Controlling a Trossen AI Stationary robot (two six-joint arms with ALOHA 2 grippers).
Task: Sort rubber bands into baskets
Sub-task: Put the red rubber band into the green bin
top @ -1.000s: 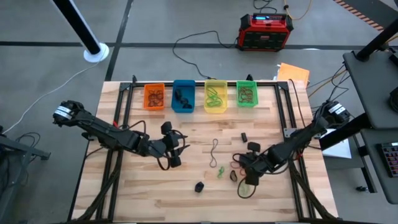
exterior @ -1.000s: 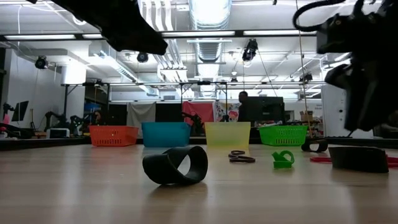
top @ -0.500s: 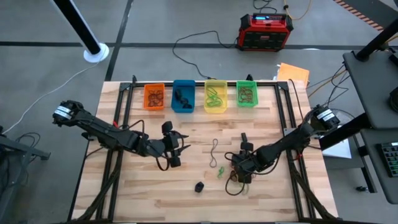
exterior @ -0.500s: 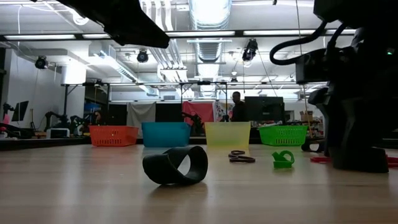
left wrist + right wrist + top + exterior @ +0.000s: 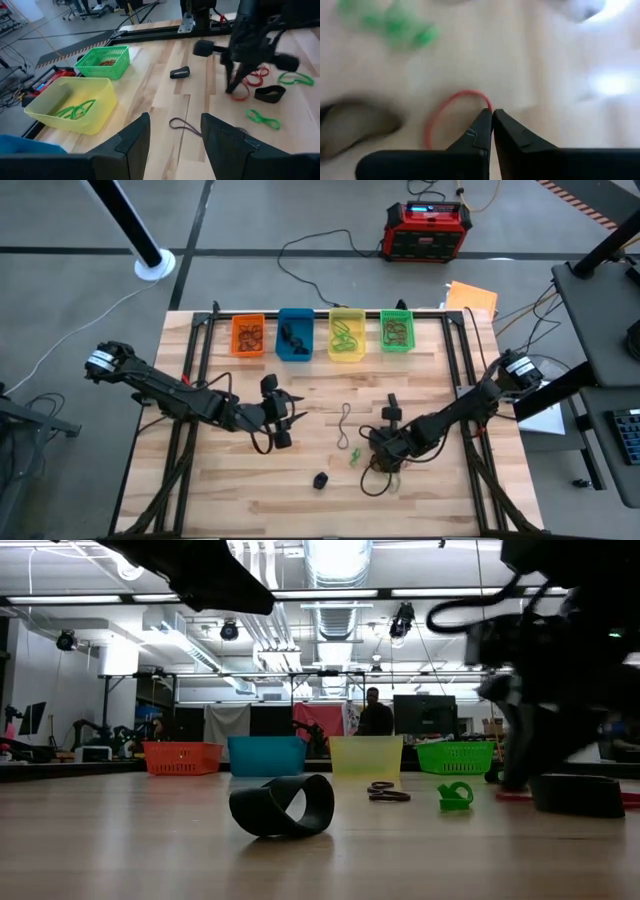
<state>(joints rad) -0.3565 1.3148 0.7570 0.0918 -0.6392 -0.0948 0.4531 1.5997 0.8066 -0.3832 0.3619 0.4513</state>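
All four baskets along the tabletop's [image 5: 230, 490] twelve-o'clock edge, orange [image 5: 247, 336], blue [image 5: 294, 334], yellow [image 5: 346, 334] and green [image 5: 396, 330], already hold bands, but a thin dark loop [image 5: 345, 423], a green band [image 5: 357, 456], a black one [image 5: 320, 479] and others lie unsorted mid-table, so I judge the job partly done. The right gripper [image 5: 492, 118], toward four o'clock, has its fingers pinched shut on a red band [image 5: 451, 110] lying flat, its long axis unclear. The left gripper [image 5: 172, 131] waits near nine o'clock, fingers apart and empty.
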